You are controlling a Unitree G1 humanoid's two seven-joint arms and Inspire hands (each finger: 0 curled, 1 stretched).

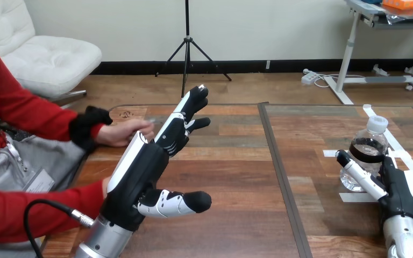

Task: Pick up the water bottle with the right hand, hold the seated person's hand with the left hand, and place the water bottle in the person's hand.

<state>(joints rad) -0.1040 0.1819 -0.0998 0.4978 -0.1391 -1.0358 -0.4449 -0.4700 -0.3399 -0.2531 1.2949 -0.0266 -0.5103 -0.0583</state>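
The wooden table (231,161) takes up most of what we see. Its far edge runs just behind the fingertips of the left hand, and a dark seam (282,177) cuts it from the far edge toward us into a left and a right part. Between the two hands we see a broad stretch of bare wood on both sides of that seam. The left hand (140,172) stands raised over the left part, released, with its fingers straight and pointing away from us and its thumb stuck out to the right. The person's hand (121,133) rests on the table near the far left corner, just beside that hand's white back; we cannot tell whether the two touch. The right hand (397,185) sits low near the table's right edge and is open beside the water bottle (367,153): its thumb lies across the front of the bottle and its palm is against the bottle's right side. The bottle stands upright on the table, white cap on top, well apart from the person's hand. A dark band circles its middle, and any print there is too small for us to read. Strips of white tape (352,197) lie on the wood around its base. A small mark (126,114) near the far left corner is likewise unreadable.
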